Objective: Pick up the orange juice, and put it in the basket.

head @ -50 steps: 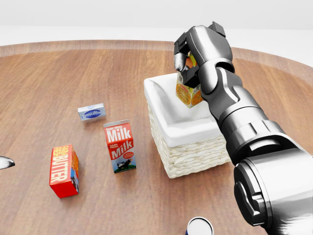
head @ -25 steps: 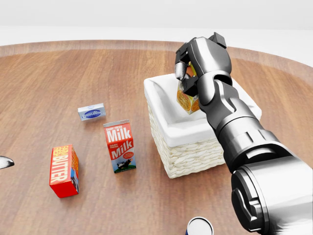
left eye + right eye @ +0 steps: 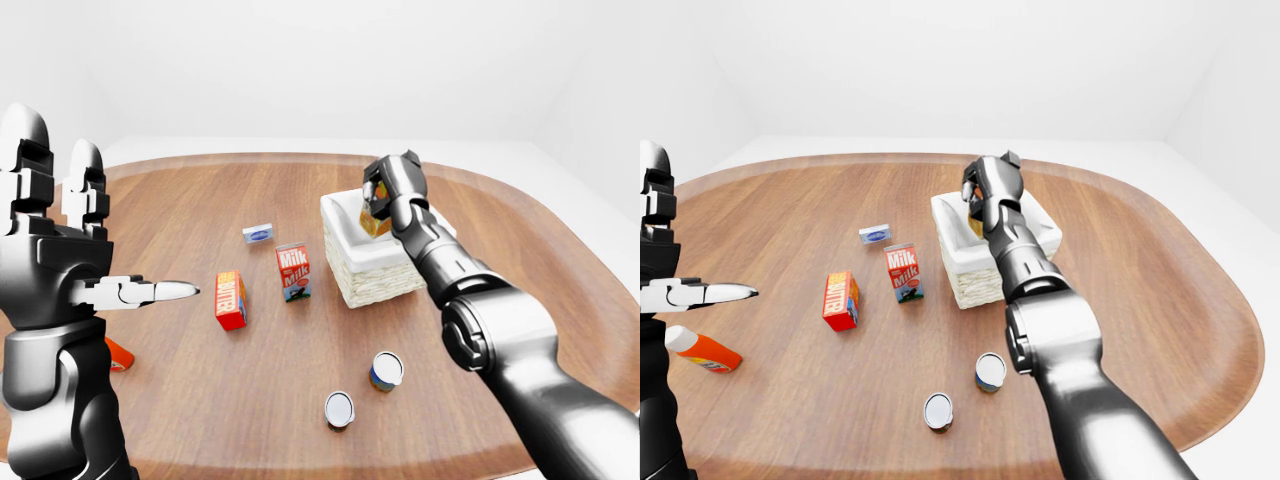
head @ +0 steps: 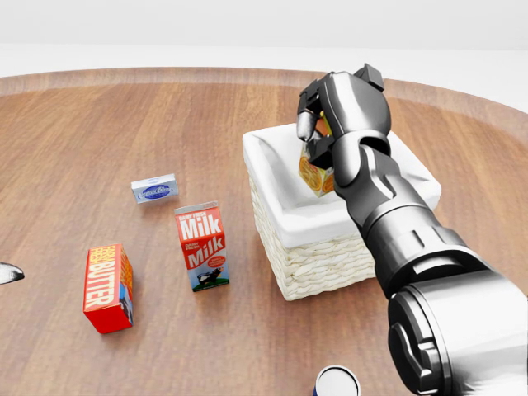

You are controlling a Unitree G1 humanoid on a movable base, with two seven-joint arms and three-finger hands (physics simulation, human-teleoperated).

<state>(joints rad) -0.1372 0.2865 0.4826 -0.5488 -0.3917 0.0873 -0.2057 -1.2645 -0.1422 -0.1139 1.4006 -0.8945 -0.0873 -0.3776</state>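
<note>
- wooden table [image 3: 520, 270], rounded edges, carries everything
- wicker basket [image 4: 322, 256], white liner, stands on the table – landmark for the rest
- milk carton [image 4: 201, 246] upright, near basket, on its left in head view
- red butter box [image 4: 108, 287] lying flat, farther left of basket, lower than the milk
- small blue-white packet [image 4: 154, 190] lying flat, left of basket, above the milk
- two cans [image 3: 386, 370] [image 3: 339, 409] upright, well below basket in left-eye view
- orange bottle [image 3: 700, 349], white cap, lying flat, well apart from basket at far left of right-eye view
</note>
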